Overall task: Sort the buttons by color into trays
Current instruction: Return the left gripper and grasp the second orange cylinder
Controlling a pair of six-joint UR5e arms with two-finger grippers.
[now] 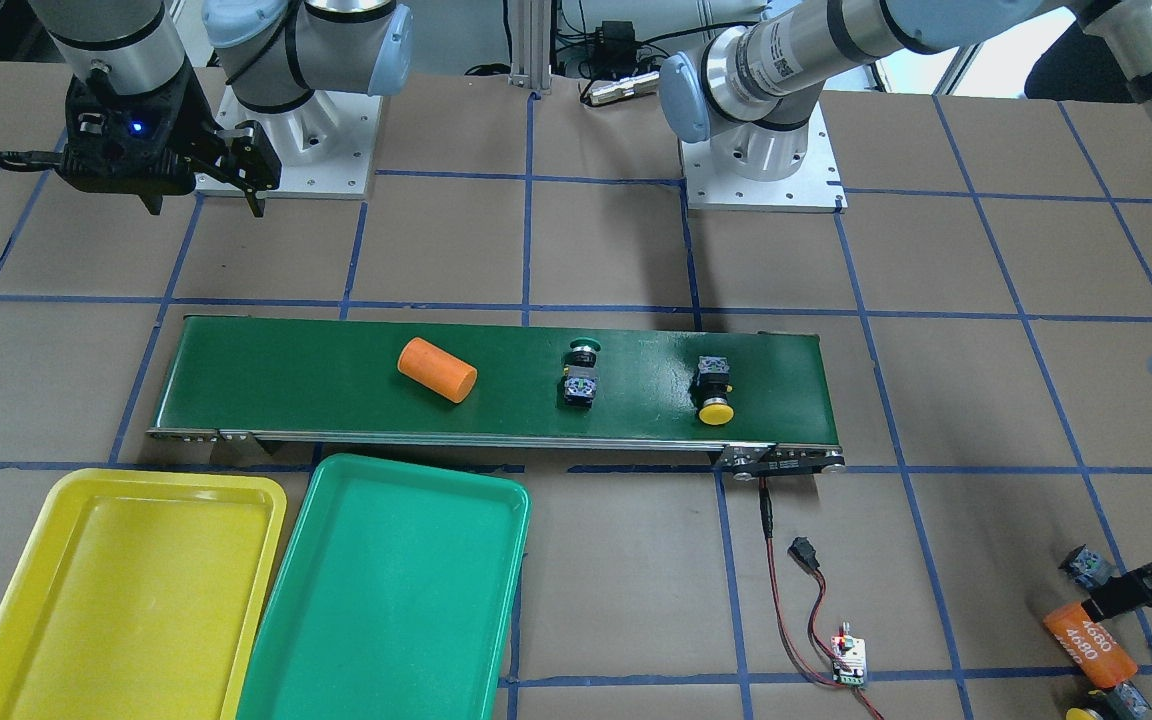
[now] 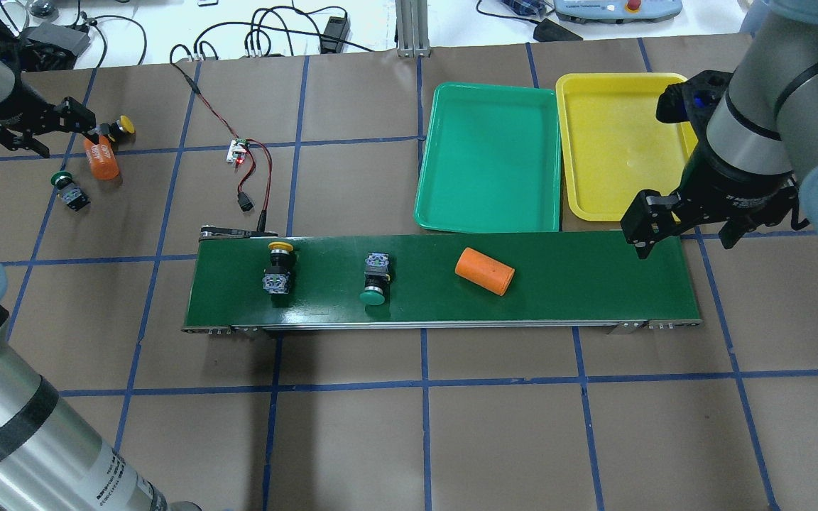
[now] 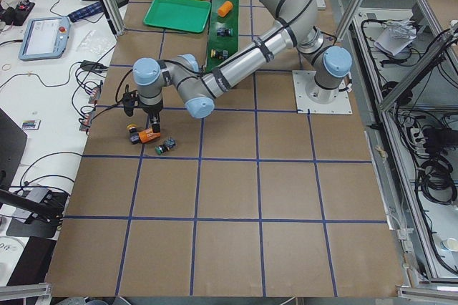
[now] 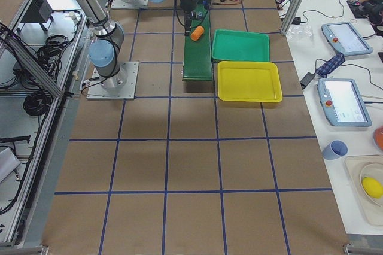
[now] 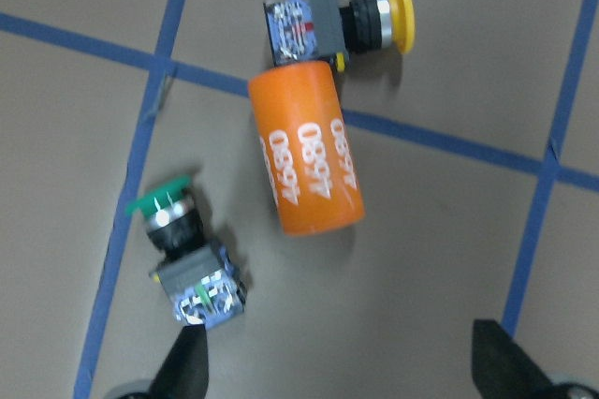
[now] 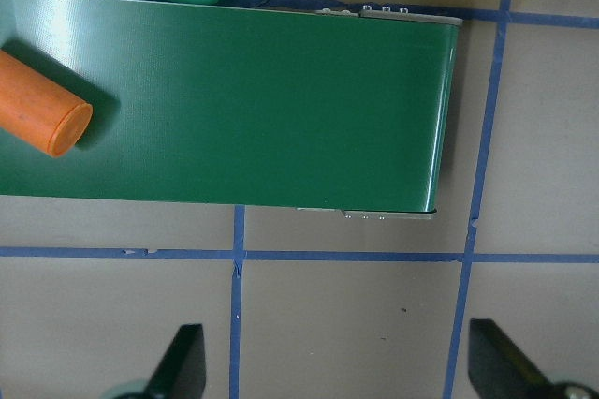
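On the dark-green conveyor belt [image 2: 579, 284] lie a yellow button [image 2: 277, 266] near its left end and a green button [image 2: 375, 280] near the middle. Two more lie on the table at far left: a yellow button [image 5: 328, 29] and a green button [image 5: 182, 254], on either side of an orange cylinder [image 5: 304, 146]. My left gripper [image 5: 342, 371] is open and empty, hovering just short of them. My right gripper [image 2: 689, 234] is open and empty above the belt's right end. The green tray [image 2: 488, 157] and the yellow tray [image 2: 618, 142] lie empty beyond the belt.
A second orange cylinder [image 2: 484, 270] lies on the belt right of the green button. A small circuit board [image 2: 238, 150] with red and black wires lies on the table behind the belt's left end. The table is brown with blue tape lines.
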